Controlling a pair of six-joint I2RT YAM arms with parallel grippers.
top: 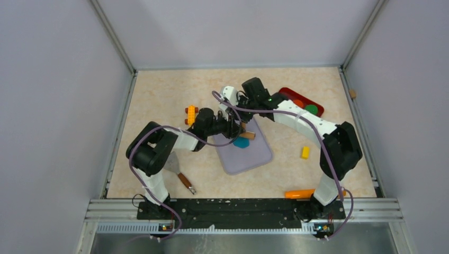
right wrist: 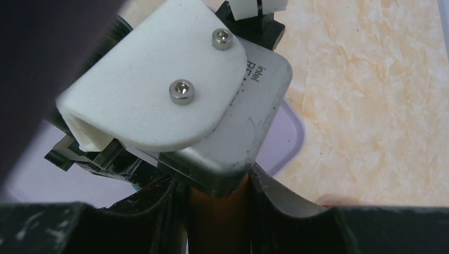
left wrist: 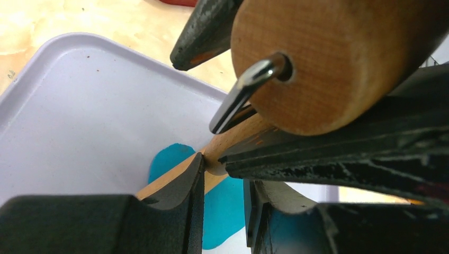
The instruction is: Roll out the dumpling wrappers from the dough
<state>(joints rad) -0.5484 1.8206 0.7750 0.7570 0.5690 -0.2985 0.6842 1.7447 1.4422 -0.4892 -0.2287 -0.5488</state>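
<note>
Not much is finished yet, by my reckoning. The dough [top: 241,143], a soft teal-blue patch of putty, lies as one flattened, irregular piece on the flat lavender mat [top: 249,157] at the centre of the overhead frame. I see no small round wrappers anywhere, so more rolling and then shaping the discs looks to be what is left.

Both arms meet over the dough at the tan wooden roller [left wrist: 328,63]. The right pincer [right wrist: 217,203] is pinching a brown wooden part of that roller between its fingers, at the bottom of its own view. The left pincer [left wrist: 225,182] has the roller's thin handle running between its fingers and against one of them, but I cannot tell whether it truly clamps it. The dough sits directly beneath that pincer, showing blue through the gap at the lower middle of the frame. The roller's drum is above it at upper right.
</note>
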